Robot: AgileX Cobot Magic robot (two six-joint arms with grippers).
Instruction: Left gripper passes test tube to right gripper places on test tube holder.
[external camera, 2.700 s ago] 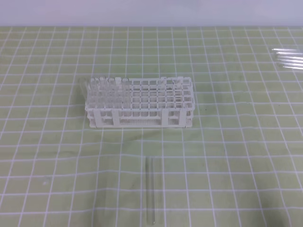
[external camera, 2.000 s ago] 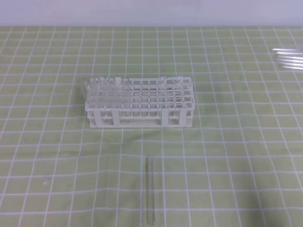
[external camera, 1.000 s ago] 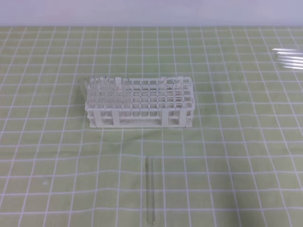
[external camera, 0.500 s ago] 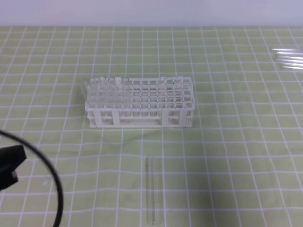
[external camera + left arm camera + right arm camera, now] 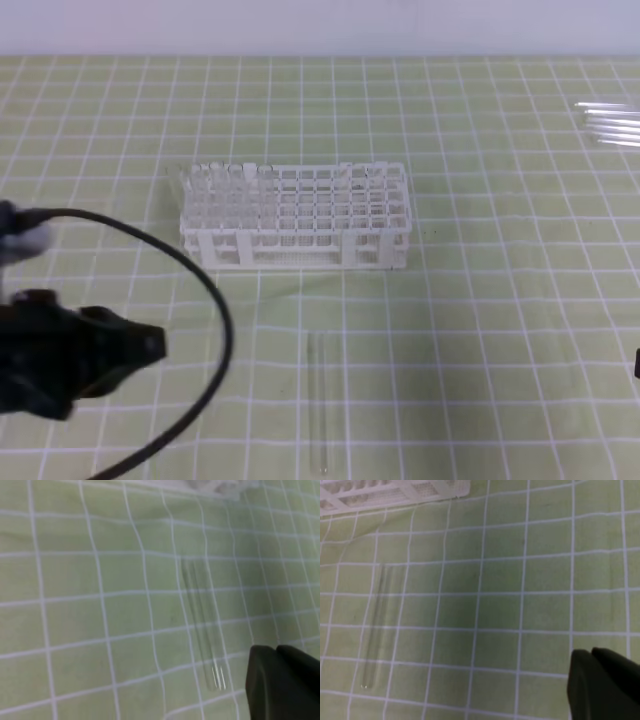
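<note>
Looking at the high cam from the left: the left gripper (image 5: 150, 345) pokes in from the left edge w/ its black cable (image 5: 215, 320) looping over the green checked cloth (image 5: 500, 300), jaws clamped together and holding nothing. Plenty of bare cloth btwn it and the test tube (image 5: 319, 400), which lies flat near the bottom edge, pointing front to back, well apart from the claw and off to its right. Behind the tube sits the test tube holder (image 5: 297, 217), white rack, clear tubes (image 5: 215, 185) already standing in its left columns, open cloth all round it. Far right, top corner, some spare tubes (image 5: 608, 122) lie by the edge. Right gripper (image 5: 607, 682) barely shows in the high cam, just a dark sliver at the right edge; on its wrist cam the fingers are pressed shut, empty, tube lying away on the left. Left wrist cam: tube (image 5: 202, 630) on the cloth just beside the closed fingertips (image 5: 265, 677), not touching.
</note>
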